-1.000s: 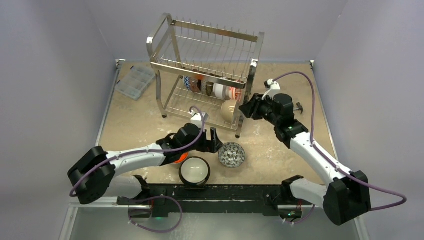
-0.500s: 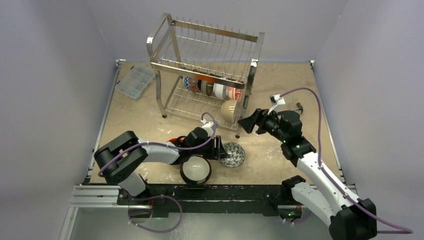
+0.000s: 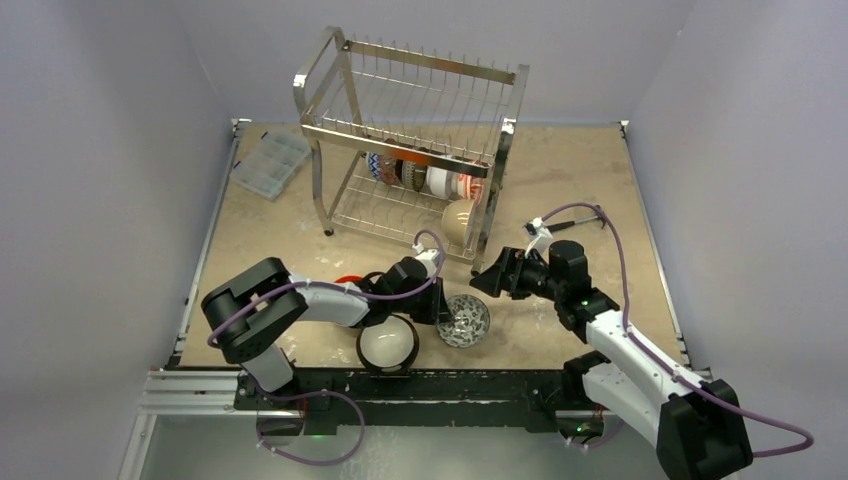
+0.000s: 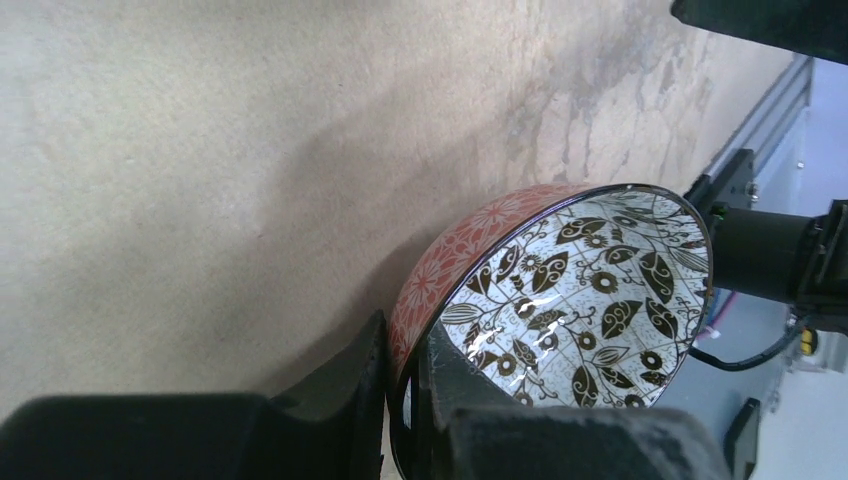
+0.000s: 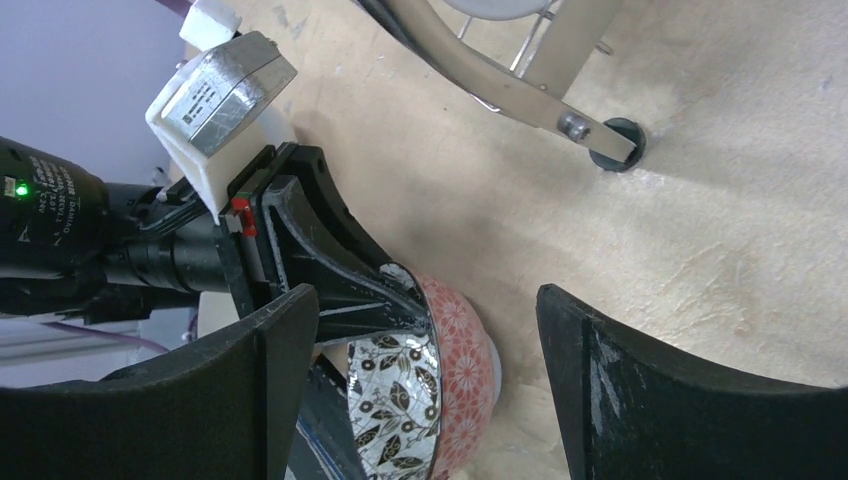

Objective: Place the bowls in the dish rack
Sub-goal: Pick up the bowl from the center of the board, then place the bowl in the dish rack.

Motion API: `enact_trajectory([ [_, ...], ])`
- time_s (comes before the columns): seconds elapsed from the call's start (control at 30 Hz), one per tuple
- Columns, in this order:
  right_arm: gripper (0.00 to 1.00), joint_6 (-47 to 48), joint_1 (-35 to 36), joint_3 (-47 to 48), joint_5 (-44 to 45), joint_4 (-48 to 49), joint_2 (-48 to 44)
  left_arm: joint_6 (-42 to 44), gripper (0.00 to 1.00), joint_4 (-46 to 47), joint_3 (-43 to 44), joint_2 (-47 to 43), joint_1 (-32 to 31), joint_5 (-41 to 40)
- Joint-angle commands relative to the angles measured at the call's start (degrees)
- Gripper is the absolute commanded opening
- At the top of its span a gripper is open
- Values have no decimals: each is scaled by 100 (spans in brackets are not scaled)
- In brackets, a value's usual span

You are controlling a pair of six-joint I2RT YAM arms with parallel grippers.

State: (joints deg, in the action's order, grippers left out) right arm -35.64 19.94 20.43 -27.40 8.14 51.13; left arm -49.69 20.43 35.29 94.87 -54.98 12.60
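fingers [image 4: 335,405] of the left gripper [image 4: 405,410] are pinched shut on the rim of the patterned bowl [image 4: 570,300], one finger on the red flowered outside, the other on the leaf-printed inside. that bowl is upright, low in the centre of the top view, just right of the left gripper. whether it touches the table [image 3: 300,230] cannot be told.

right gripper [image 3: 487,280] hangs just above and right of the patterned bowl in the top view. its fingers [image 5: 640,390] are spread wide and grip nothing; the right wrist view shows the bowl and the left gripper in the gap between them.

dark-rimmed white bowl [image 3: 388,343] sits upright at the lower centre, below the left arm. an orange bowl [image 3: 350,282] peeks out just above that arm.

dish rack [image 3: 410,150] stands at the upper centre. a row of bowls [image 3: 425,178] rests on edge in its lower tier, toward the right end. a clear plastic box [image 3: 268,163] lies at the upper left of the table, left of the rack.
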Motion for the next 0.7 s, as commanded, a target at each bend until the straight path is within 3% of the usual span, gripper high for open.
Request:
enact_trajectory([
  [0.0,81,0,-2,5,-518,380,-37,259,0,-388,366,-565,-16,-540],
  [0.23,82,89,-6,-106,-1268,883,77,390,0,-969,587,-1153,-13,-1239],
  [0.43,77,175,2,-140,-1524,1084,372,524,0,-942,809,-1435,-18,-1189],
  [0.5,71,260,0,-59,-1460,961,437,549,0,-957,849,-1518,-14,-1213],
  [0.67,41,486,1,132,-1354,751,623,610,0,-1056,827,-1571,-21,-1246],
])
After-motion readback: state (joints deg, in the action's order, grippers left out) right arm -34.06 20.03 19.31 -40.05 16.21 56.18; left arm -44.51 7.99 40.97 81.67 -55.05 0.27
